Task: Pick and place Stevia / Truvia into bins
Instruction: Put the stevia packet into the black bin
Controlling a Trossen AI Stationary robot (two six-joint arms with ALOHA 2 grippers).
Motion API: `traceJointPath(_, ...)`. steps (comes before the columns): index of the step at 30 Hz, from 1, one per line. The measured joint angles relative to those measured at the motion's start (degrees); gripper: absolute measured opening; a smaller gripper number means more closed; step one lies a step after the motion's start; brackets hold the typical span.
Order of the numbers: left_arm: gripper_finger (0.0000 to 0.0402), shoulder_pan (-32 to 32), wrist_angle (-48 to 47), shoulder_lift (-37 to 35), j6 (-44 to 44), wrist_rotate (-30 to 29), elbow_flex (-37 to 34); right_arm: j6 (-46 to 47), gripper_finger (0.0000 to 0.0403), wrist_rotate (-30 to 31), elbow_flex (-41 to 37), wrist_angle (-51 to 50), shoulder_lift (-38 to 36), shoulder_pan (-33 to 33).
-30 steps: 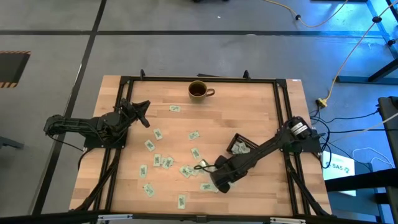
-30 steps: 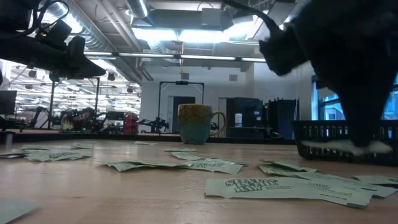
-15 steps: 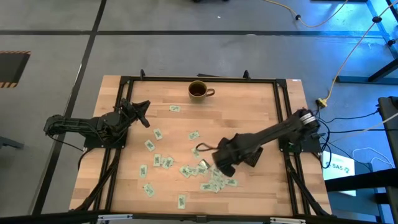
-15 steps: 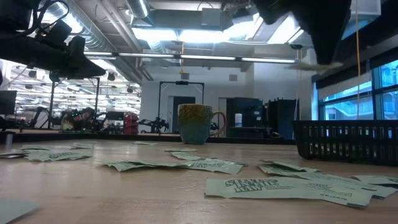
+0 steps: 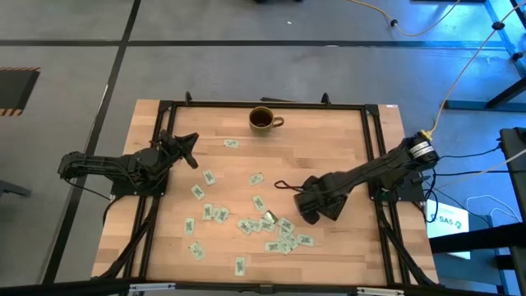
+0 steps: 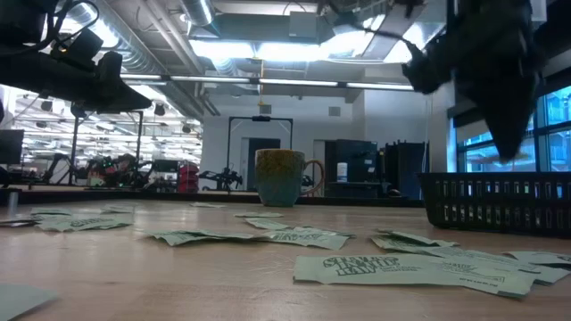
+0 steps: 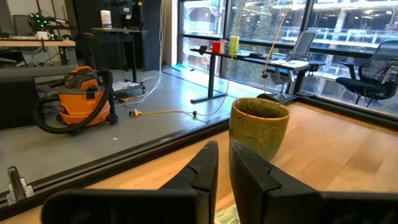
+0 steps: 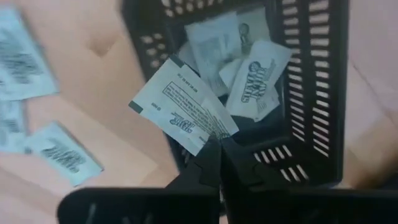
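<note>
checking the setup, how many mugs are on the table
1. The mug stands alone near the far edge of the table, beyond the scattered sachets. The low view shows only this one too; nothing suggests another is hidden.

An open lab or workshop; shop vacuum (image 7: pixel 79 96), office chairs (image 7: pixel 379 74), exposed ceiling ducts (image 6: pixel 143 53).

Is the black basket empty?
No. The basket already has a few packets lying inside it.
</note>
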Motion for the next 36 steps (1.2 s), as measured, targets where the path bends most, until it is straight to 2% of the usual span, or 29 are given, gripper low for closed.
traceJointPath(5, 0.0033, 0.0, 0.0, 0.0, 0.0, 0.0, 0.0, 4.5, 0.0010, 0.2, -3.7, 1.3, 0.0, -0.4)
traceJointPath(17, 0.0033, 0.0, 0.0, 0.0, 0.0, 0.0, 0.0, 4.4, 0.0015, 0.1, -5.1, 1.9, -0.1, -0.5)
traceJointPath(24, 0.0033, 0.0, 0.0, 0.0, 0.0, 0.0, 0.0, 5.3, 0.0048, 0.1, -5.0, 1.5, -0.1, -0.5)
traceJointPath(30, 0.0033, 0.0, 0.0, 0.0, 0.0, 0.0, 0.0, 5.3, 0.0073, 0.2, -1.0, -0.4, 0.0, -0.5)
traceJointPath(36, 0.0033, 0.0, 0.0, 0.0, 0.0, 0.0, 0.0, -1.8, 0.0075, 0.3, 6.7, 4.8, 0.0, 1.0)
